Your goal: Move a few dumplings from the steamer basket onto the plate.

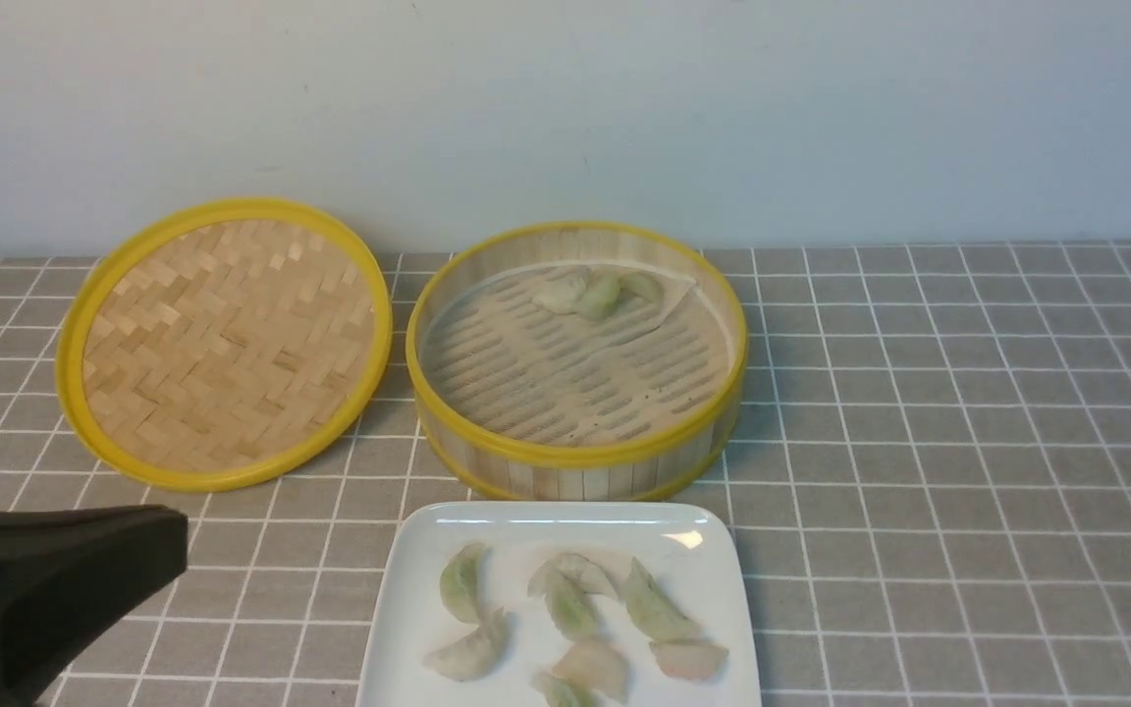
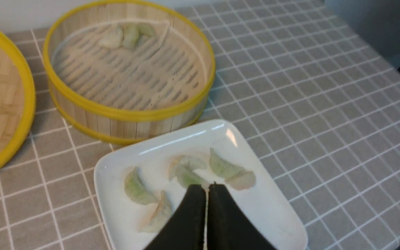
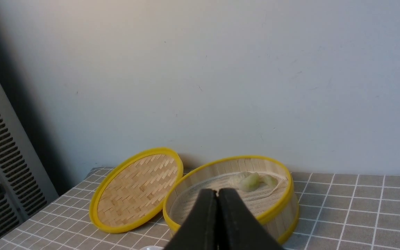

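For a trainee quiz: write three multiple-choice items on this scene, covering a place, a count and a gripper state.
1. Where is the flat woven-bamboo lid with the yellow rim? A. On the round bamboo steamer basket. B. Beside it, on the robot's left. C. Beside it, on the robot's right.
2. How many small pale crescent dumplings lie in the steamer basket? A. None. B. Three. C. Nine.
3. How do the jaws of the left gripper stand? A. Wide open. B. Shut on a dumpling. C. Shut, empty.
Answers: 1 B, the lid lies left of the basket; 2 B, three at its far wall; 3 C, the black jaws meet with nothing between.
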`<action>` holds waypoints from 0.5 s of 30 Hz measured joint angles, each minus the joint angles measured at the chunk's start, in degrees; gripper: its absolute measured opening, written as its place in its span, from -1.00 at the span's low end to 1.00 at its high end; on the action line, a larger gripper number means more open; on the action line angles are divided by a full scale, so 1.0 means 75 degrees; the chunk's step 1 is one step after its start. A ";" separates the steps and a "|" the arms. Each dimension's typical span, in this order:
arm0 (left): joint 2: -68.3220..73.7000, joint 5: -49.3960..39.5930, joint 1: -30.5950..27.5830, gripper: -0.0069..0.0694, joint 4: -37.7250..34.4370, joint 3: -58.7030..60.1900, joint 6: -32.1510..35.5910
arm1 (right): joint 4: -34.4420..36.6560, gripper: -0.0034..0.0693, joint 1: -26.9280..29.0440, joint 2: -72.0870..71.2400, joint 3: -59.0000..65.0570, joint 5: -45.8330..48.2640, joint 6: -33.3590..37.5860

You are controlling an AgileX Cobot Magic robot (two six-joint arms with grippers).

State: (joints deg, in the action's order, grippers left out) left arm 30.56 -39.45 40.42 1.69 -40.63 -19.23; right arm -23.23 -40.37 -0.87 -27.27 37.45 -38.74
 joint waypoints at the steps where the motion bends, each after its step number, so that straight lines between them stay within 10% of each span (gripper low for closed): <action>1: -0.0216 0.0099 0.0000 -0.83 -0.0016 0.0078 -0.0035 | 0.0000 -0.94 0.0000 0.0000 0.0000 0.0000 0.0000; 15: -0.0947 0.0187 0.0000 -0.83 -0.0226 0.0271 -0.0006 | 0.0000 -0.94 0.0000 0.0000 0.0000 0.0006 0.0000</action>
State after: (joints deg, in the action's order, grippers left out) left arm 23.45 -38.05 40.42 0.00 -38.60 -19.27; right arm -23.23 -40.37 -0.87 -27.27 37.50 -38.74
